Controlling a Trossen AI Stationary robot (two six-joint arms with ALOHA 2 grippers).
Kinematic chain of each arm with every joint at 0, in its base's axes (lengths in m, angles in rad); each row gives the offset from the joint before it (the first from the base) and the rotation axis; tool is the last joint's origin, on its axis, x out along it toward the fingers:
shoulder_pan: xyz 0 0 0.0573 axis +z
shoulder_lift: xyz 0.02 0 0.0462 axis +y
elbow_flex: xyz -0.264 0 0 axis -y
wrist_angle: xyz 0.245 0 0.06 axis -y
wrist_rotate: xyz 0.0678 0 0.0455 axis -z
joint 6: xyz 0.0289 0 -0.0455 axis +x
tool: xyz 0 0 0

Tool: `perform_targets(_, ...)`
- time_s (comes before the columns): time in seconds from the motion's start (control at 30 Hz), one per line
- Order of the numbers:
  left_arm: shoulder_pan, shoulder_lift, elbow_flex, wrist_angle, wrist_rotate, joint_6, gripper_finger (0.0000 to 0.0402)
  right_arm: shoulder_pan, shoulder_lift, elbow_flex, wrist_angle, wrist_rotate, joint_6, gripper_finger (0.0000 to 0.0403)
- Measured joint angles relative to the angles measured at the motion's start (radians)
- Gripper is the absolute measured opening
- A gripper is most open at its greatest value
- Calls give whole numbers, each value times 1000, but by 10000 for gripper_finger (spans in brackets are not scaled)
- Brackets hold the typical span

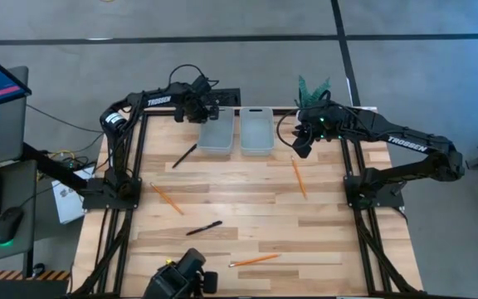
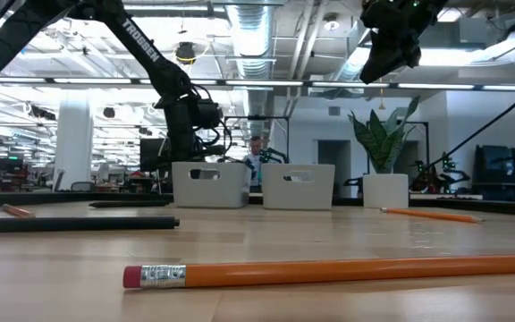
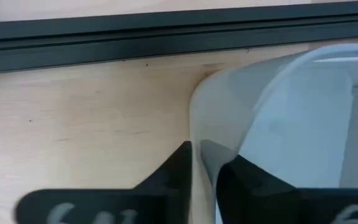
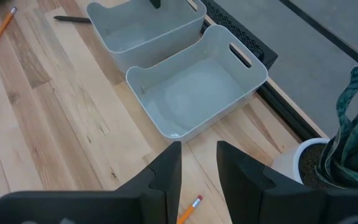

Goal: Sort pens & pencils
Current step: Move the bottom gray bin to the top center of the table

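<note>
left gripper [image 3: 204, 171] jaws slightly spread astride wall of left tray [image 1: 216, 133], right gripper [image 4: 197, 165] jaws spread, empty, above desk [image 1: 247, 208] beside right tray [image 1: 256, 130], 2 pens [image 1: 184, 155], 3 pencils [image 1: 299, 177] scattered

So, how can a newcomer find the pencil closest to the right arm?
Start at the two grey trays at the table's far edge. To their right, below the right end effector, lies an orange pencil. Unlike the other pencils, it lies nearly lengthwise, close to the right arm's frame.

black jointed arms [image 1: 139, 104], white TROSSEN lettering
</note>
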Motion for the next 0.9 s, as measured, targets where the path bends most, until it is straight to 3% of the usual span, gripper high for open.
perform_targets(0.33, -4, 0, 0, 6, 52, -16, 126, 0, 0, 0, 0, 0, 0, 123)
perform_targets(0.9, -4, 0, 0, -96, 0, -43, 133, 0, 0, 0, 0, 0, 1, 123)
